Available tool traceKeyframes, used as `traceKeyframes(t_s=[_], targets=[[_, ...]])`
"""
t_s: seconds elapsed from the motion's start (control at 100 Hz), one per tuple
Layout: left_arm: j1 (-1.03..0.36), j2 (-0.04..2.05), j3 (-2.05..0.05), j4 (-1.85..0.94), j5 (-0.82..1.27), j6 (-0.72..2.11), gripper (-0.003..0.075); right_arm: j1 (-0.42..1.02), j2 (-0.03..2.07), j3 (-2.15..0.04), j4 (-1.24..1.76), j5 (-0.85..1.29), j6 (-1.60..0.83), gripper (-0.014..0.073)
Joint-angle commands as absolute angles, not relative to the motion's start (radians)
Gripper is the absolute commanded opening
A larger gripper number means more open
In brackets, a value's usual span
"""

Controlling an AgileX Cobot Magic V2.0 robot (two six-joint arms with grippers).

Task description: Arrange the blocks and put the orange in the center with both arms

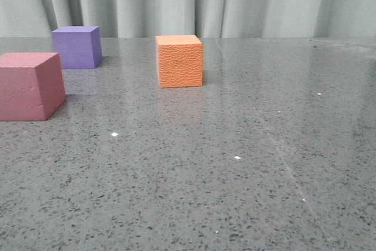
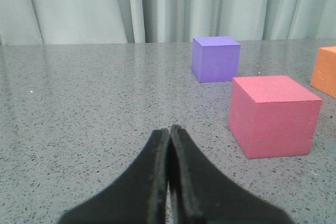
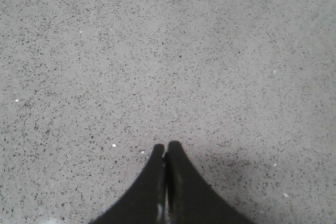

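The tabletop (image 1: 247, 163) is grey speckled stone, polished enough to carry faint reflections of the cubes, with a few white flecks and fine scratch lines toward the right. Behind its far edge hangs a pale grey-green curtain (image 1: 235, 1) in vertical folds, closing off the room.

Three cubes stand upright, all apart from one another. The pink-red cube (image 1: 30, 85) sits nearest, at the left edge of the front view. The purple cube (image 1: 76, 46) stands behind it, close to the curtain. The orange cube (image 1: 179, 61), finely pebbled, stands to the right of both, outside the gap between them.

The left gripper (image 2: 169, 129) has its fingers pressed together, holding nothing, low over bare tabletop short of the pink-red cube. The right gripper (image 3: 166, 145) is likewise closed and empty above bare stone.
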State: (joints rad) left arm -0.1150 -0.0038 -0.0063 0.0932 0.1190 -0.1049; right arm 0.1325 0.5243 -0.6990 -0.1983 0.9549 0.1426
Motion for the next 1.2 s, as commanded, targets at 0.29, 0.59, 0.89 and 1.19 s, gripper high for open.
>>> traceKeyframes(t_s=[0.29, 0.59, 0.89, 1.19], targets=[[-0.121, -0.037, 0.049, 0.094, 0.034, -0.113, -0.0019, 0.125, 0.529, -0.722, -0.209, 0.906, 0.133, -0.012], [-0.121, -0.037, 0.049, 0.094, 0.034, -0.113, -0.0019, 0.126, 0.444, -0.625, -0.179, 0.715, 0.133, -0.012], [-0.121, -0.037, 0.049, 0.094, 0.034, -0.113, -0.0019, 0.124, 0.135, -0.29, -0.107, 0.256, 0.133, -0.012], [-0.121, -0.037, 0.049, 0.094, 0.034, -0.113, -0.0019, 0.069, -0.03, -0.087, -0.073, 0.119, 0.133, -0.012]])
